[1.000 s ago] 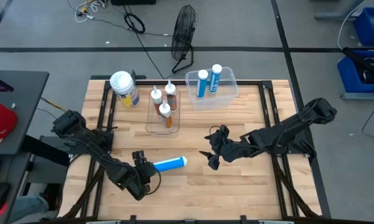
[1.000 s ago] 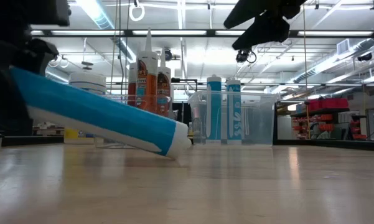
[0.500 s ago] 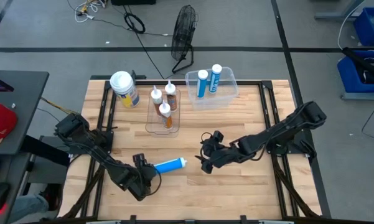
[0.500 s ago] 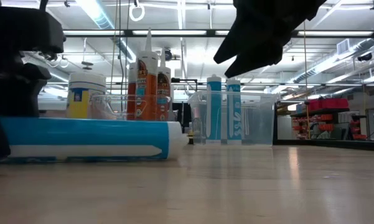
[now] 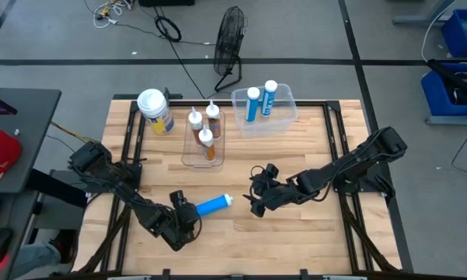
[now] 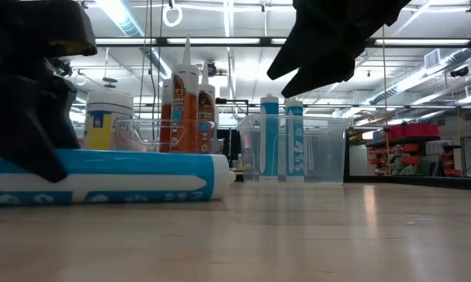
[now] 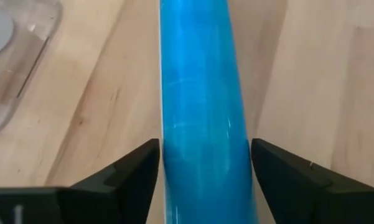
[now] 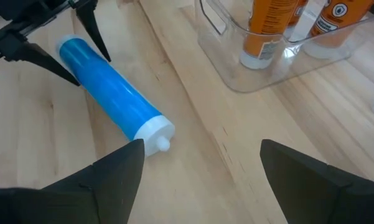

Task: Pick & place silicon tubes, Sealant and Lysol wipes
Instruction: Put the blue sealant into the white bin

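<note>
A blue silicon tube point(image 5: 214, 205) with a white nozzle end lies flat on the wooden table point(image 5: 295, 155), pointing right. My left gripper point(image 7: 205, 146) stands open over its rear part, one finger at each long side. My right gripper point(image 8: 202, 180) hovers open above the table just right of the nozzle point(image 8: 157, 138), touching nothing. The Lysol wipes canister point(image 5: 155, 109) stands upright at the far left. Orange nozzle-tipped tubes point(image 5: 205, 128) stand in a clear tray. Two blue tubes point(image 5: 260, 99) stand in a clear bin. My left gripper has its fingers point(image 7: 143, 163) close against the two long sides of the tube's rear part point(image 7: 202, 124), slanting down from the near left and lying across it. I cannot tell whether they touch. The tube rests along its length on the table.
The clear tray point(image 5: 188, 148) and the clear bin point(image 5: 284, 117) stand along the far side. Bare table lies on the near right point(image 5: 311, 233). A black fan point(image 5: 231, 35) stands on the floor beyond the far edge.
The blue tube was tilted, nozzle on the table and rear end raised in my left gripper. Its rear end has come down and it now lies flat. My left gripper has sunk with it. My right gripper has come down and toward the table's left, nearer the nozzle.
</note>
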Robot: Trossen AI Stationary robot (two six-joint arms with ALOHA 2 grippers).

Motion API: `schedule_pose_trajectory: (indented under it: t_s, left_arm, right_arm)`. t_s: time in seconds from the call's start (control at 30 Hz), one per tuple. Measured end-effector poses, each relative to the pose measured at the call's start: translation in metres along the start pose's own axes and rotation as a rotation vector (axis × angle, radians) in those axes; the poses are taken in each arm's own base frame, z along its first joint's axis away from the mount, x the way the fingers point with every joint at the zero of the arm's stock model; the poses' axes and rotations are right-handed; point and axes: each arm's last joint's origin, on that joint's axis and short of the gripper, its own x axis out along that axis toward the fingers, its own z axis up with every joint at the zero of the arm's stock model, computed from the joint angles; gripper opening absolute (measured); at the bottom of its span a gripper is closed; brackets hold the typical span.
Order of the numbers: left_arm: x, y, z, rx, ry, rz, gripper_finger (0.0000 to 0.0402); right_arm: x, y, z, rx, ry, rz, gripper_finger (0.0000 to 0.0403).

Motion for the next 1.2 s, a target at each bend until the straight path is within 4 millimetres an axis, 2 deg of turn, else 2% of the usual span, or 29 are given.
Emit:
schedule_pose_trajectory:
  t_s: [0.33, 0.7, 0.97, 1.2]
  left_arm:
    - [0.004, 0.004, 0.005, -0.005, 0.021, -0.005, 0.0207]
    - [0.001, 0.006, 0.006, 0.033, 0.017, -0.007, 0.0207]
    - [-0.018, 0.014, 0.018, 0.023, -0.081, 0.009, 0.0199]
    - [-0.031, 0.021, 0.028, 0.035, -0.163, 0.029, 0.0116]
  right_arm:
    - [0.0, 0.0, 0.0, 0.0, 0.0, 0.0, 0.0327]
    - [-0.001, -0.001, -0.001, -0.014, 0.007, -0.008, 0.0327]
    - [-0.016, -0.005, 0.0, -0.02, 0.044, -0.001, 0.0327]
    - [-0.034, 0.0, -0.002, 0.003, 0.012, -0.011, 0.0327]
